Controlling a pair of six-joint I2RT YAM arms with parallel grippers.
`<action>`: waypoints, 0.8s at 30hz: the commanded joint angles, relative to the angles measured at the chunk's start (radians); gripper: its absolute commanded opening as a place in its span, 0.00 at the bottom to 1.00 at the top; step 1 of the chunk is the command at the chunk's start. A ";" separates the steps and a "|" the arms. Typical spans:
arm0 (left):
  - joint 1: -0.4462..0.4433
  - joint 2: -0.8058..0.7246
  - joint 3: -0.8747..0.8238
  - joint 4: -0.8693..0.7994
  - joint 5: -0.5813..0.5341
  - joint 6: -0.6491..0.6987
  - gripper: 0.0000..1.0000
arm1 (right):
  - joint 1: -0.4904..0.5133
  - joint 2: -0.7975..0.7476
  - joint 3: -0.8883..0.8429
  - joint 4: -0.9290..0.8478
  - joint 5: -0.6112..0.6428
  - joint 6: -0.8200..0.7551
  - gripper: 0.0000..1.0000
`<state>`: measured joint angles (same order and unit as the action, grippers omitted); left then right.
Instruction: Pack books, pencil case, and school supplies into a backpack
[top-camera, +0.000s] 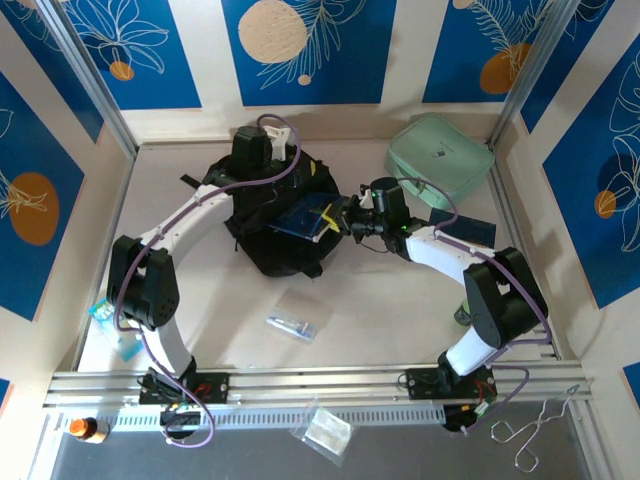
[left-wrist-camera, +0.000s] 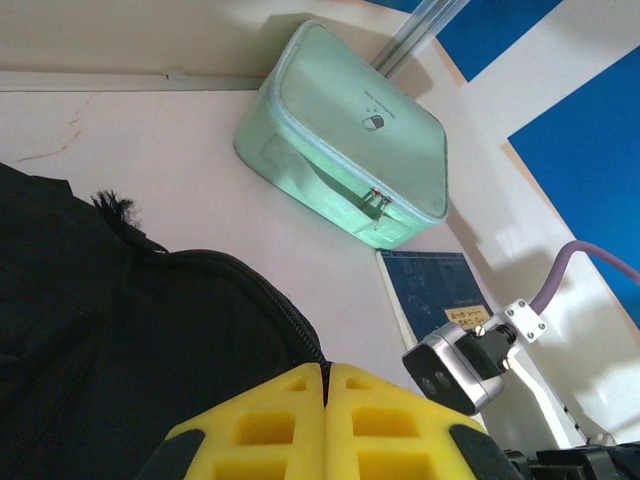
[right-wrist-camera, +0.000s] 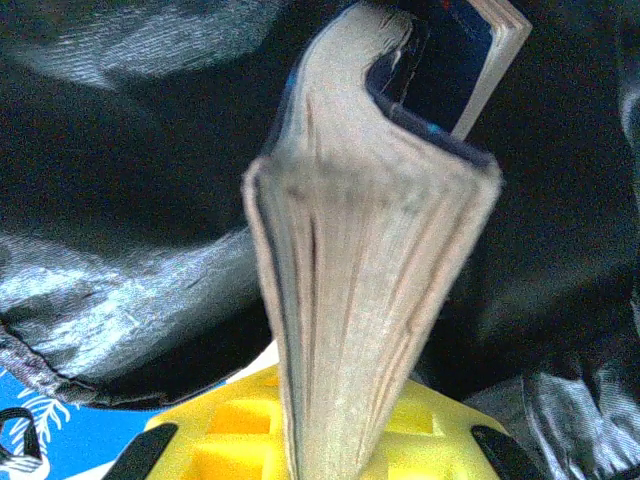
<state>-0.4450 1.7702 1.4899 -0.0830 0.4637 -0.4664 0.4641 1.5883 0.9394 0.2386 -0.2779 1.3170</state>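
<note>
Black backpack (top-camera: 270, 250) sits on the table (top-camera: 390, 300) a little left of the middle, toward the far side, its top sagging open. The left wrist view shows its dark fabric (left-wrist-camera: 120, 350) and a zip edge that runs straight up to the yellow fingertips. The left gripper (top-camera: 258, 160) reaches over the far side of the bag. In its own camera the left gripper (left-wrist-camera: 326, 375) has its jaws pressed together with the zip edge meeting the seam between them, so it looks pinched on the bag's rim.

To the far right, well apart from the bag, lies a mint-green case (top-camera: 440, 160), rounded and zipped shut, its pull tabs facing the near side (left-wrist-camera: 340, 130).

The right gripper (top-camera: 345, 215) comes in from the right and clamps a dark-blue book (top-camera: 300, 215) that lies flat over the bag's opening. Its wrist view looks along the page edges of this book (right-wrist-camera: 370, 300), which bows between the yellow fingers (right-wrist-camera: 230, 420) with shiny black fabric (right-wrist-camera: 120, 180) all around. A dark-blue cover corner shows beyond it; whether that is another book I cannot tell.

A second book (top-camera: 462, 228), navy with a yellow label (left-wrist-camera: 440, 285), lies flat on the table just near of the green case.

The pencil case (top-camera: 293, 322), a small clear pouch with bluish items inside, lies on the table near of the bag, apart from it.
</note>
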 joint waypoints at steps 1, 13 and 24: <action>-0.008 -0.020 0.030 0.077 0.040 -0.006 0.00 | 0.011 0.015 0.064 0.059 0.037 -0.027 0.03; -0.008 -0.017 0.018 0.085 0.031 -0.034 0.00 | 0.083 0.229 0.204 -0.104 0.310 0.046 0.05; -0.008 -0.008 0.015 0.077 0.010 -0.048 0.00 | 0.099 0.479 0.420 -0.095 0.303 0.102 0.15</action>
<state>-0.4454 1.7706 1.4899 -0.0673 0.4629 -0.5007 0.5610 2.0319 1.3117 0.1532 0.0109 1.3964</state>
